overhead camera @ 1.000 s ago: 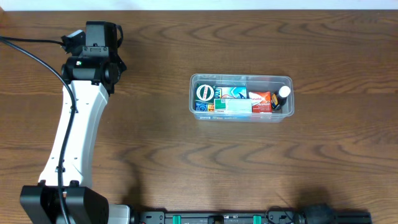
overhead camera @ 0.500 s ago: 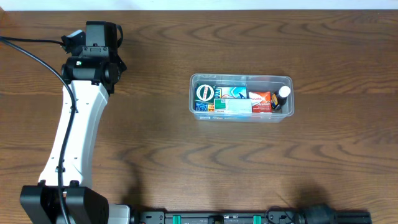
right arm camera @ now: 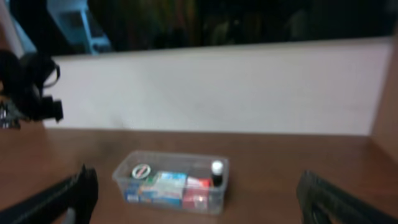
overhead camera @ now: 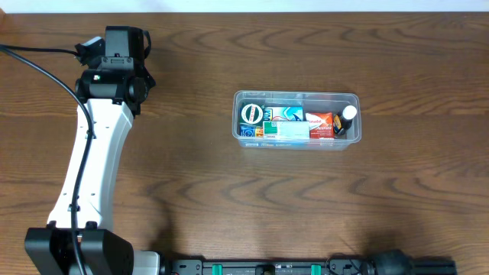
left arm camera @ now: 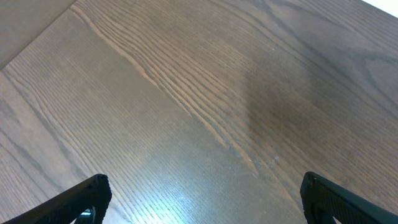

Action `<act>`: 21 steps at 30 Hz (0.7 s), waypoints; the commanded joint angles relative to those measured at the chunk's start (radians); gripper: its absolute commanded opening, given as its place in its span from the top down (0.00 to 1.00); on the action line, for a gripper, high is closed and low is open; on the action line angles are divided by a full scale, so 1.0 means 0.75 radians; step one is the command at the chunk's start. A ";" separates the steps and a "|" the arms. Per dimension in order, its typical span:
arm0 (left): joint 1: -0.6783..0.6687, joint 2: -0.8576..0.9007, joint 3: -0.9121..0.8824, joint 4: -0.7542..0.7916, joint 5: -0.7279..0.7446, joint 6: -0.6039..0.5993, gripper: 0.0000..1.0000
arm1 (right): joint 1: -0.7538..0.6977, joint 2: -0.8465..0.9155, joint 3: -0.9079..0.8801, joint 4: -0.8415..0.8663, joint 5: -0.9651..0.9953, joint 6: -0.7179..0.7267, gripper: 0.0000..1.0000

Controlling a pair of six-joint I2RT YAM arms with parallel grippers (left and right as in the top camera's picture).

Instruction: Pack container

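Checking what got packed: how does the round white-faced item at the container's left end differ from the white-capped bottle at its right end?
The round item shows a broad white face ringed in dark green; the bottle shows a small white cap on a dark body. The round item's face is clearly wider than the bottle's cap. Both sit inside the clear container, at opposite ends.

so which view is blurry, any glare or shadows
Right wrist view is soft and dim, the container smeared, labels unreadable; left wrist view is sharp, with pale glare low on the table and a broad shadow; overhead is crisp and evenly lit.
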 commanded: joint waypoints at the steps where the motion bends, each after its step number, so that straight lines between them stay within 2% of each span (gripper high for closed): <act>1: 0.005 -0.007 0.010 -0.004 -0.020 0.013 0.02 | -0.005 -0.005 -0.182 0.124 -0.125 0.022 0.01; 5: 0.005 -0.007 0.010 -0.004 -0.020 0.013 0.02 | -0.005 -0.004 -0.453 0.388 -0.215 0.078 0.01; 11: 0.005 -0.007 0.010 -0.004 -0.020 0.013 0.02 | -0.005 -0.003 -0.847 0.798 -0.212 0.105 0.01; 17: 0.005 -0.007 0.010 -0.004 -0.020 0.013 0.02 | -0.005 -0.002 -1.142 0.948 -0.214 0.107 0.01; 21: 0.005 -0.007 0.010 -0.004 -0.020 0.013 0.02 | -0.005 -0.002 -1.274 1.116 -0.215 0.200 0.01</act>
